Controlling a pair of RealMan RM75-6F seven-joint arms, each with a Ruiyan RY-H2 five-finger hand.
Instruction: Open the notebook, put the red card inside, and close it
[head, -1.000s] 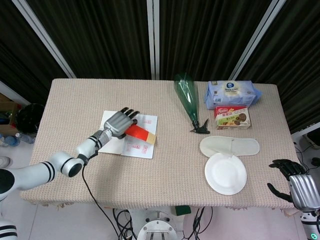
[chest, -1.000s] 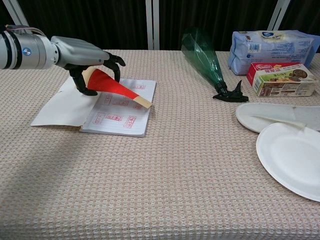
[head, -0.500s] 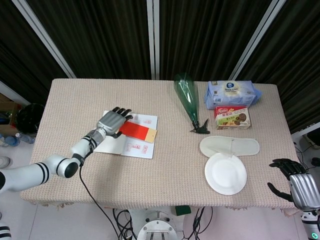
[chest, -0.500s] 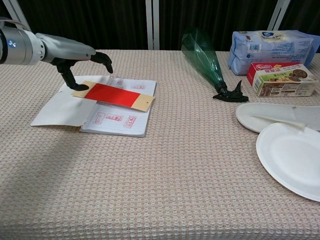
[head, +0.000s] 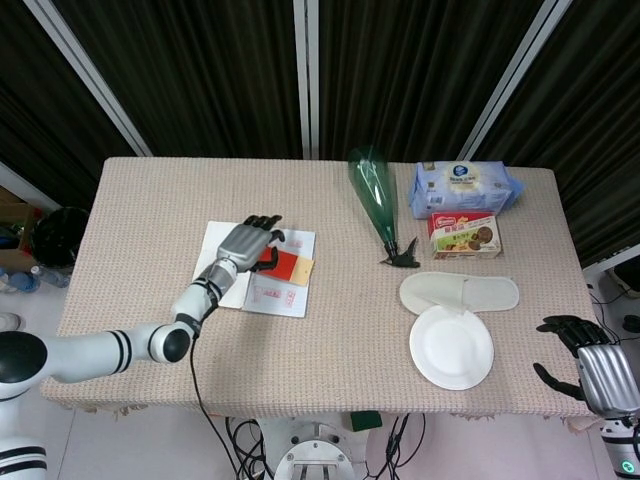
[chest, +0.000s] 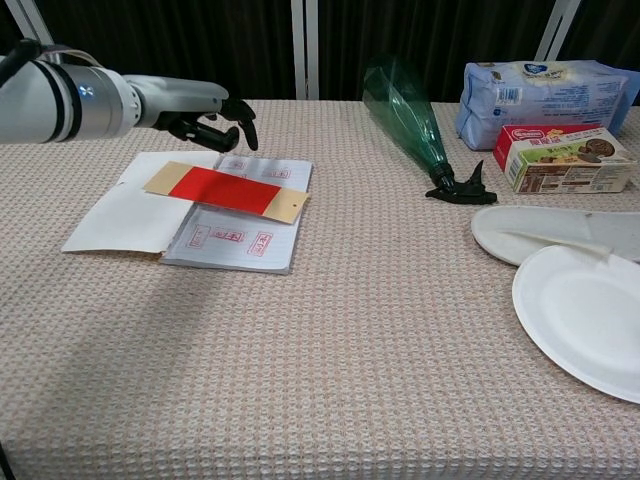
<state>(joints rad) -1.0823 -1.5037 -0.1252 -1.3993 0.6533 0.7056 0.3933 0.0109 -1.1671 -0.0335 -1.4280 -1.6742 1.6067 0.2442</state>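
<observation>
On the woven tablecloth (chest: 330, 360), the left hand (chest: 205, 117) is hovering empty, fingers loosely curled, above the open notebook (chest: 205, 215) where the red card (chest: 225, 190) is lying; closing it cleanly likely means lifting the left cover's outer edge.

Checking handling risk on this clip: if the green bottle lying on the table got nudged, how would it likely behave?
The green bottle lies on its side, so it would probably roll rather than tip. Its body tapers toward the dark nozzle, so it would likely curve around that end. It looks like thin see-through plastic and probably light, so a small push might move it.
</observation>
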